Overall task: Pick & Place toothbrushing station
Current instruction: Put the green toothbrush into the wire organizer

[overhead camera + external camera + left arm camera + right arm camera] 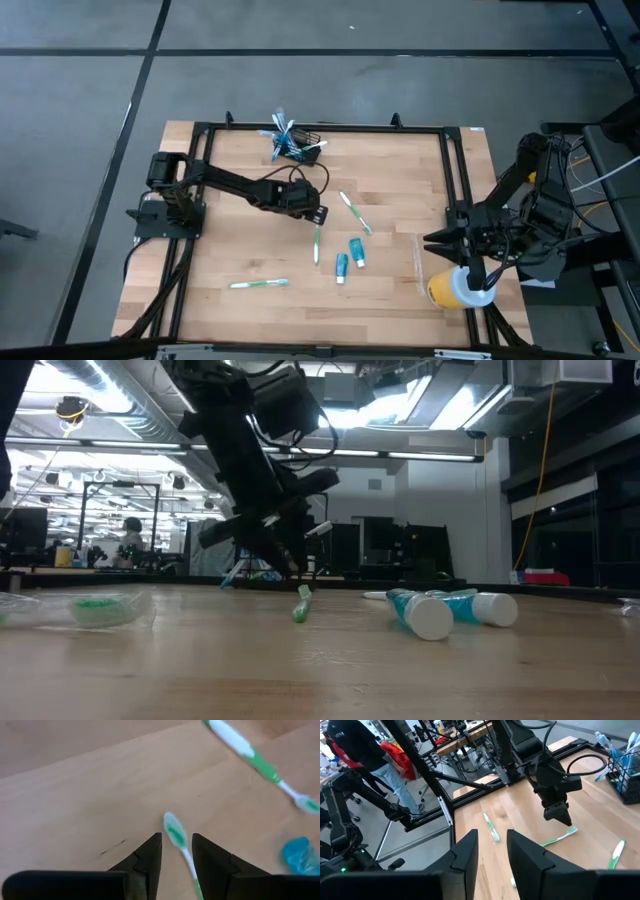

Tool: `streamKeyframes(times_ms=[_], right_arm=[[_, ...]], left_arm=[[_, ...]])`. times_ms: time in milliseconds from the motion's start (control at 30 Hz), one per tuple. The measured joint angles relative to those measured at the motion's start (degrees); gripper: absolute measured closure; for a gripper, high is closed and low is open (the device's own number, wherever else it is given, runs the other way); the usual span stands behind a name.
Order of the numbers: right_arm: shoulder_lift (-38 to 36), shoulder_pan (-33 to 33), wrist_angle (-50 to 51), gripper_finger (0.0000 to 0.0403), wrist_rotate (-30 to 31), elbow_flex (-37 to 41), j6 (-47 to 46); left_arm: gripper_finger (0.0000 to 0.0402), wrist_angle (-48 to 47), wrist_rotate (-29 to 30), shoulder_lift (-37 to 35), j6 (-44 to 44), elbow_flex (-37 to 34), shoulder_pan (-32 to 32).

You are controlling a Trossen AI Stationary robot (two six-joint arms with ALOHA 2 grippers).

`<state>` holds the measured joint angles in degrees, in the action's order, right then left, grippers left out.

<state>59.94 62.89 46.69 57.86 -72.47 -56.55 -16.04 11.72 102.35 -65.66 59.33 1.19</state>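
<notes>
left gripper (318, 215) hovers with fingers slightly apart around a green toothbrush (317, 243), holding nothing; right gripper (437, 241) waits, slightly parted, empty.

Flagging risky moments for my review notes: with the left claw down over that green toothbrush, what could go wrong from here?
1. The left claw straddles only the toothbrush near its head, so the brush may pivot or slip when lifted.
2. The holder already bristles with brushes, so an insertion could snag or tip it.
3. The tubes lie close by; a sweeping move might knock them.
</notes>
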Motion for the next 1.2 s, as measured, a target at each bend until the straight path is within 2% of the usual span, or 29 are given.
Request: streamKeyframes(times_ms=[267,467,633,833,1033,1200], right_arm=[[0.0,0.0,-0.41,0.0298,0.59,0.01,0.15],[0.0,0.0,-0.85,0.0298,0.84,-0.01,0.15],[0.0,0.0,-1.83,0.0298,0.81,-0.01,0.07],[0.0,0.0,-2.03,0.0298,0.81,-0.01,0.06],[0.0,-0.01,-2.06,0.0298,1.06,-0.02,0.12],[0.0,0.0,-2.57,0.0298,1.1,-0.02,0.08]], left_arm=[[0.0299,0.75,-1.97,2.93,-0.22,-0.13,0.07],[0.0299,7.21,-3.24,6.09,-1.56,0.01,0.42],[0.0299,8.71,-3.55,6.12,-0.73,0.04,0.48],[0.0299,12.88,-9.64,6.08,9.32,1.23,0.02],[0.0299,11.06,-3.7,6.05,21.53,3.75,-0.62],[0.0299,10.1,-3.78,7.26,25.97,4.27,0.53]])
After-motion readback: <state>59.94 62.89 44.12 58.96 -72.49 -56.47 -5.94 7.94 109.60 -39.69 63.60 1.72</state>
